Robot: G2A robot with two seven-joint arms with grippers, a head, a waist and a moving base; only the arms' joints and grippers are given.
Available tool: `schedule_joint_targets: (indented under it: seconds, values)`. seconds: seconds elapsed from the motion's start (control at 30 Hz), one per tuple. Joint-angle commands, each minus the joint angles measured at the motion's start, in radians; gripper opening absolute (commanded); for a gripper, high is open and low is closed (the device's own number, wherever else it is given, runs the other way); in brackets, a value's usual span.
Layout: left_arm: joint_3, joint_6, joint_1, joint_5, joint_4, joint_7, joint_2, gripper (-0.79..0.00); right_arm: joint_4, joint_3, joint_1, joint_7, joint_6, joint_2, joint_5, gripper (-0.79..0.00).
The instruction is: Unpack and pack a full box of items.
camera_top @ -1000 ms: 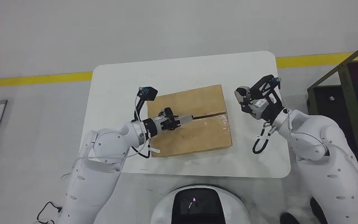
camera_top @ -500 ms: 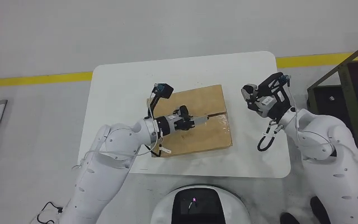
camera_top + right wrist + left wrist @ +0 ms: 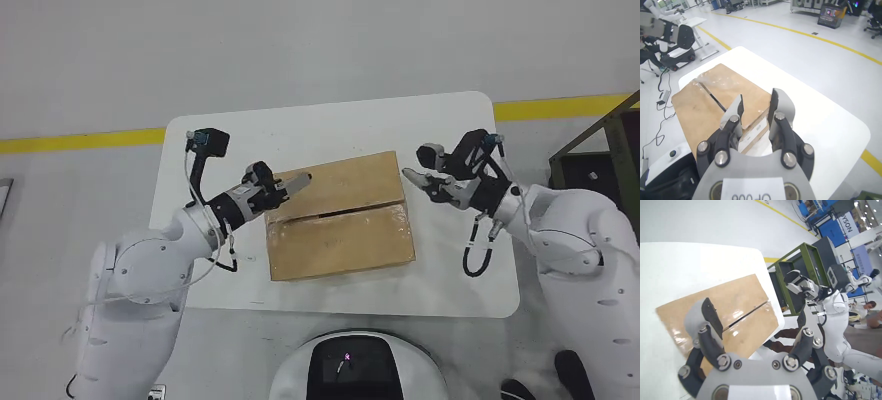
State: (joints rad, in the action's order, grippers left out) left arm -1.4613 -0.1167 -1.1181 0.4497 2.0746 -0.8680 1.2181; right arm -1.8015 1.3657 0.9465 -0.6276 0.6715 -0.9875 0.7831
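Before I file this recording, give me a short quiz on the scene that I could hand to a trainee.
1. True or false: the flaps of the cardboard box on the table are closed.
2. Pick one. The left pincer is: A) shut on a flap, B) open and holding nothing, C) down inside the box.
3. In one word, what does the right pincer hold?

Key: 1 true; 2 B; 3 nothing.
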Motion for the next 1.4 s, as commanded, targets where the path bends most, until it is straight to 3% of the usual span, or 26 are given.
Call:
schedule_joint_targets:
  seconds: [0.0, 0.23, 0.6, 1.0, 1.2, 1.27, 1.37]
  values:
    - [-0.049, -0.020, -0.038, 0.036, 0.029, -0.006, -0.007, 0.000, 0.017, -0.047, -0.051, -0.006, 0.069, -0.003, 0.030, -0.194]
    - [-0.161, -0.073, -0.132, 0.091, 0.076, 0.033, -0.020, 0.000, 0.102, -0.241, -0.198, 0.022, 0.125, -0.033, 0.121, -0.259]
    - [-0.161, -0.073, -0.132, 0.091, 0.076, 0.033, -0.020, 0.000, 0.241, -0.498, -0.375, 0.085, 0.088, -0.101, 0.324, -0.323]
    - [-0.169, -0.068, -0.156, 0.106, 0.054, 0.062, -0.027, 0.000, 0.392, -0.652, -0.484, 0.111, 0.065, -0.168, 0.397, -0.357]
    - [-0.172, -0.084, -0.151, 0.117, 0.038, 0.053, -0.032, 0.000, 0.446, -0.689, -0.519, 0.106, 0.059, -0.195, 0.395, -0.566]
    - [-0.172, -0.084, -0.147, 0.116, 0.035, 0.052, -0.034, 0.000, 0.460, -0.697, -0.528, 0.104, 0.055, -0.202, 0.393, -0.785]
    - [-0.169, -0.082, -0.143, 0.116, 0.030, 0.051, -0.035, 0.000, 0.471, -0.701, -0.541, 0.107, 0.046, -0.211, 0.399, -0.785]
